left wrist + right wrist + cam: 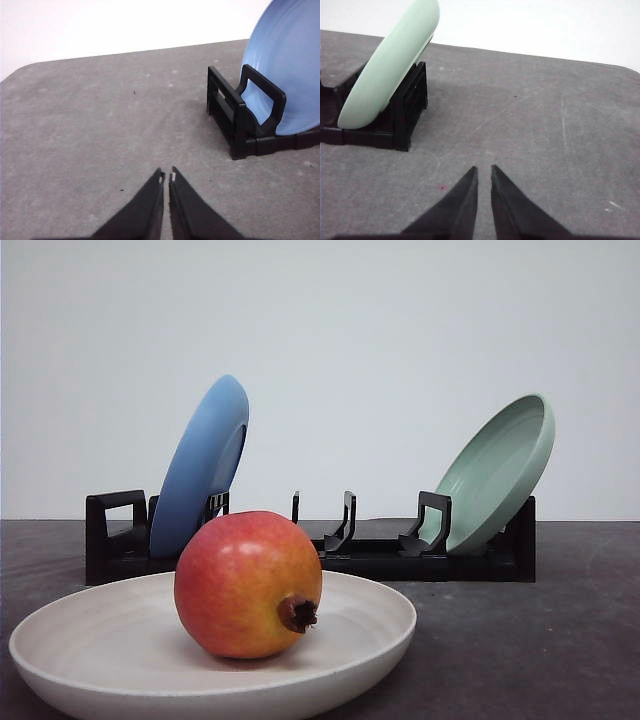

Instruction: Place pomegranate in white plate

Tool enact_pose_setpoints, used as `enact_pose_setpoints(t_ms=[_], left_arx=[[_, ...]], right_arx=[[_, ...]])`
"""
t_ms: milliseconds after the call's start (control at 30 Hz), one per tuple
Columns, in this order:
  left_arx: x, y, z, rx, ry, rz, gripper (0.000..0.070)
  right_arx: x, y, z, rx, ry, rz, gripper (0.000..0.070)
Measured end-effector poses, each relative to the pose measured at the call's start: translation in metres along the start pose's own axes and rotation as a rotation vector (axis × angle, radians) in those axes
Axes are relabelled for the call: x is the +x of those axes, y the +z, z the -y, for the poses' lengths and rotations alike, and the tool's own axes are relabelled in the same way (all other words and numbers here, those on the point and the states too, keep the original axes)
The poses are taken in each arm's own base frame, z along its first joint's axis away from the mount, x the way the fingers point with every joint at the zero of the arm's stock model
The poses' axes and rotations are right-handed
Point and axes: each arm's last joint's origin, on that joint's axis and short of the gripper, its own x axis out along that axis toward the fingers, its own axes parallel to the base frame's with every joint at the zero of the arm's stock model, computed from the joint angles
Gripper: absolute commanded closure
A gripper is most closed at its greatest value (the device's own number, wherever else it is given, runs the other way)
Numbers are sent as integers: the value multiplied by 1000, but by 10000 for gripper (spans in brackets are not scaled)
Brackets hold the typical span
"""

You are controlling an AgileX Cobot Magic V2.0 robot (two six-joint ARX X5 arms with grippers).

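Note:
A red pomegranate (247, 584) with a yellow-orange blush rests inside the white plate (375, 638) at the near left of the table in the front view, its dark crown pointing toward the camera and to the right. My left gripper (166, 175) hovers over bare grey table beside the rack's left end, its fingers shut with nothing between them. My right gripper (484, 170) is likewise shut and holds nothing, over bare table beside the rack's right end.
Behind the white plate stands a black dish rack (375, 555). A blue plate (200, 468) leans in its left end and a pale green plate (497, 473) in its right end. The rack's middle slots are vacant.

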Motion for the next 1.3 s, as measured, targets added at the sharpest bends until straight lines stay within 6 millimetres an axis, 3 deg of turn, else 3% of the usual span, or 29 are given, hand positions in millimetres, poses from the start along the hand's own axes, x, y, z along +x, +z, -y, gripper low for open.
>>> enact_pose_setpoints(t_ms=[1300], left_arx=[[0,0,0,0,0,0,700]], right_arx=[[0,0,0,3,0,1,653]])
